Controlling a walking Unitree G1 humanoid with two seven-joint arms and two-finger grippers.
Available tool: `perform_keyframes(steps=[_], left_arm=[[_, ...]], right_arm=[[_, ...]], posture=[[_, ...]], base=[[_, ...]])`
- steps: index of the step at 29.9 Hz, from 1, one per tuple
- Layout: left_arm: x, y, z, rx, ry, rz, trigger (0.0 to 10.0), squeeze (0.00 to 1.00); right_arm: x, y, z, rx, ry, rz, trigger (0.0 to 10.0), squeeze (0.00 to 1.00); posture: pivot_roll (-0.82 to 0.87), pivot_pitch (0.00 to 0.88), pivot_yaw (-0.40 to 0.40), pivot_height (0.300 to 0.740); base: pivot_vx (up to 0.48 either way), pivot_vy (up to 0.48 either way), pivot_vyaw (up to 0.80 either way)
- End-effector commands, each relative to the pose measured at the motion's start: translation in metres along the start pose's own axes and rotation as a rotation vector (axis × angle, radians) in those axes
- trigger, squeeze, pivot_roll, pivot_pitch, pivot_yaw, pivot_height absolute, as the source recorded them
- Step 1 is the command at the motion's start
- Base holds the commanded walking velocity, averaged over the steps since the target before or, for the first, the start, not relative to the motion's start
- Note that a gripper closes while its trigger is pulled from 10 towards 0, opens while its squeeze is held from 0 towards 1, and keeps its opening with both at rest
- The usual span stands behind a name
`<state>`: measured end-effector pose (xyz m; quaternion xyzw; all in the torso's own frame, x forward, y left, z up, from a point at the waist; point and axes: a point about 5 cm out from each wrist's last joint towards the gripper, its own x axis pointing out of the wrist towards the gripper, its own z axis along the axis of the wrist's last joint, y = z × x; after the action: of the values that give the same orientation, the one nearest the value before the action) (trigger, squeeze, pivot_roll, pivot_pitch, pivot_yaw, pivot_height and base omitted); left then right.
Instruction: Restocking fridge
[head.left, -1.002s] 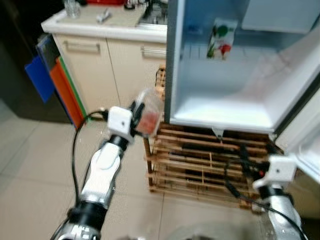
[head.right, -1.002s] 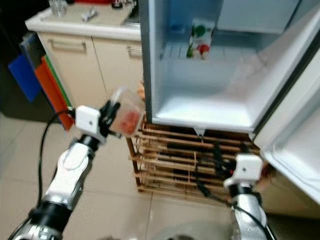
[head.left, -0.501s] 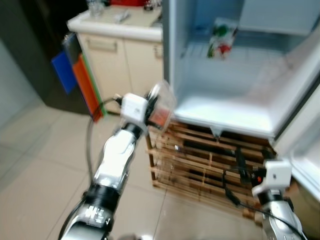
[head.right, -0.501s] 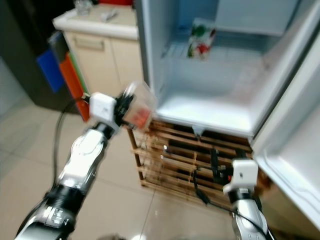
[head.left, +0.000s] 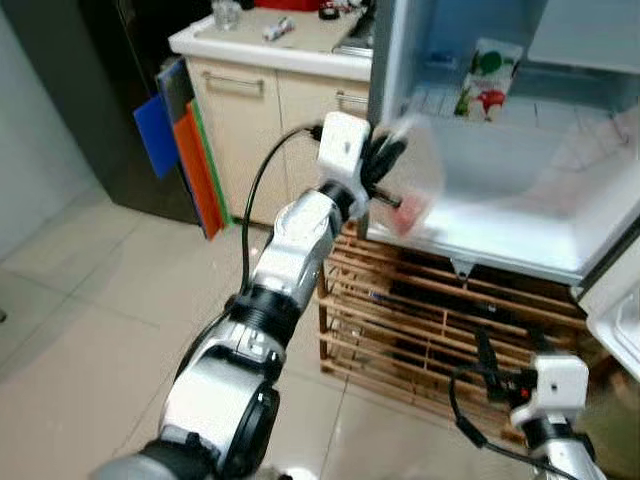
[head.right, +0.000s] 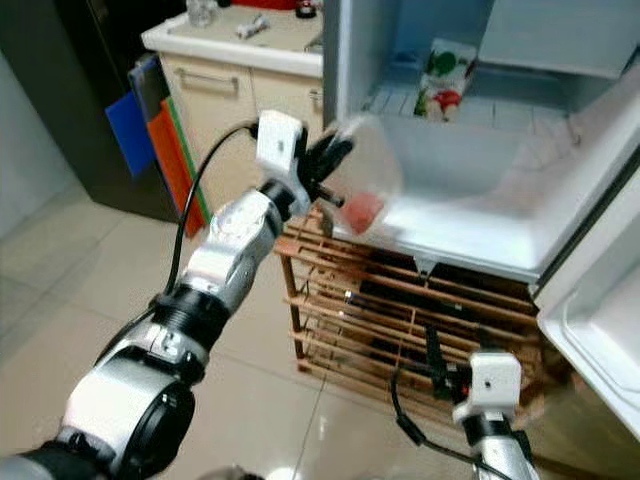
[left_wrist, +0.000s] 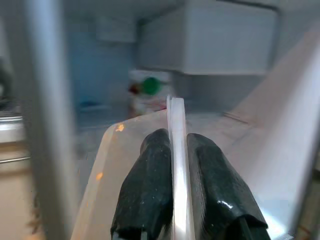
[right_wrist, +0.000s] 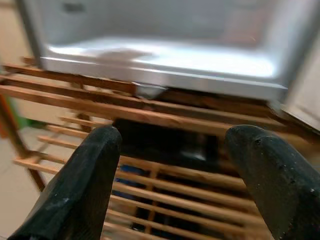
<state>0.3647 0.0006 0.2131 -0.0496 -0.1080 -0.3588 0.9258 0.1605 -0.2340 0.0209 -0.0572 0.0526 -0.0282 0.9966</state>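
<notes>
A: Left gripper — what is it carrying?

B: A clear plastic tub with something red inside. Thin, glossy, see-through walls, rounded corners; motion-blurred in the head views. The jaws are pinched tight on its thin rim, one black finger either side of the edge.

A: Where is the tub?

B: In the air at the front lip of the small open white fridge, partly over its smooth white floor, not resting on it. It tilts, with the red contents low at the front. Its long axis runs from the gripper into the fridge cavity.

A: Inside the fridge?

B: A white carton with a green and red print stands upright at the back on a wire shelf. Walls are glossy and pale blue-white.

A: Under it?

B: A slatted wooden crate rack, rough pale-brown bars, on shiny beige floor tiles.

A: Right gripper?

B: Low, in front of the rack, jaws spread wide with nothing between them. The fingers are matte black and rounded.

A: Surroundings?

B: A cream counter with cupboards, and blue, orange and green flat boards leaning against it.
</notes>
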Motion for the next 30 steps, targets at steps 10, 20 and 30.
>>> perform_keyframes(steps=[10, 20, 30], left_arm=[[0.031, -0.065, -0.009, -0.264, 0.014, -0.073, 10.0, 0.0], [0.047, -0.063, 0.005, -0.433, 0.015, 0.01, 10.0, 0.0], [0.056, -0.077, 0.008, -0.605, 0.065, 0.047, 10.0, 0.0]], right_arm=[[-0.006, -0.007, -0.008, 0.01, -0.003, -0.03, 10.0, 0.0], [-0.038, 0.001, -0.001, 0.007, -0.022, -0.057, 10.0, 0.0], [-0.078, 0.012, 0.006, 0.009, 0.013, -0.098, 10.0, 0.0]], posture=[[-0.34, 0.05, 0.094, 0.74], [-0.44, 0.126, 0.13, 0.74], [-0.52, 0.202, 0.165, 0.74]], base=[[0.0, 0.0, 0.0], [0.0, 0.0, 0.0], [0.0, 0.0, 0.0]])
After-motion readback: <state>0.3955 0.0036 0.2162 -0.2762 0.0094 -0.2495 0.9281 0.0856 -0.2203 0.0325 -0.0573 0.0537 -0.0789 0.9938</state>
